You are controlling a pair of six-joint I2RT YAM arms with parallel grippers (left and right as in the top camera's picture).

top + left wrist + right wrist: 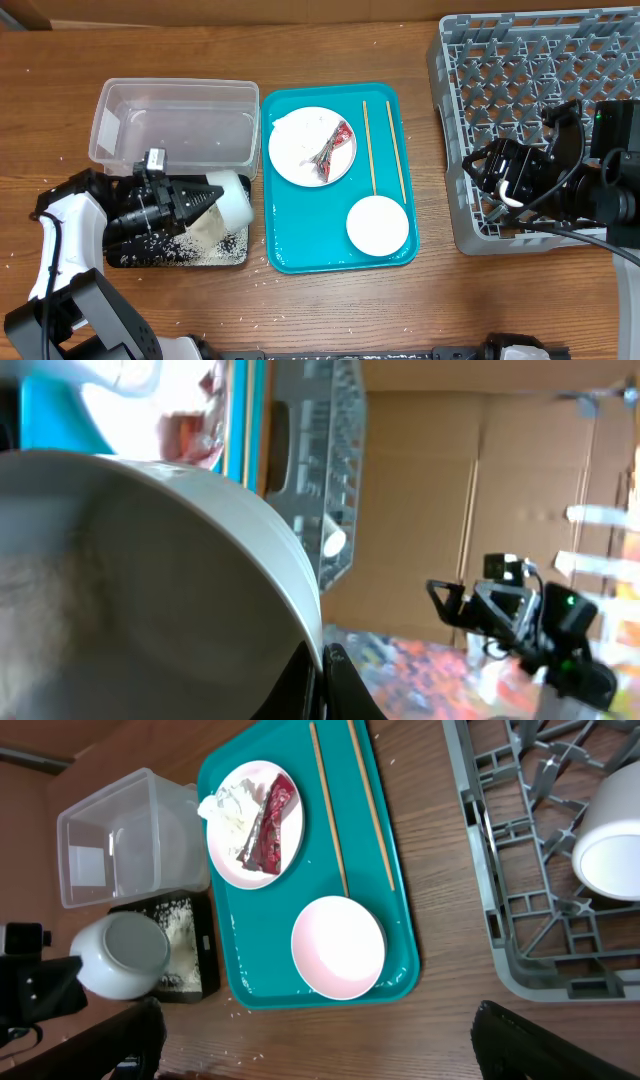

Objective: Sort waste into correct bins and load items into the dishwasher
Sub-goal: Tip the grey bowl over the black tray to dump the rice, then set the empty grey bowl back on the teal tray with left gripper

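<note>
The left pincer pinches the rim of the white bowl, which is tipped on its side over the black tray, where rice lies heaped. Stray grains dot the brown wooden bench, and cardboard walls the room. The left arm folds at the bench's left side, wrist pointing rightward. The right pincer, spread wide, hovers over the grey dish rack.

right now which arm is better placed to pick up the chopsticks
Right. The right hand is open and empty over the dish rack, nearer the chopsticks. The left hand is shut on the white bowl over the black tray.
</note>
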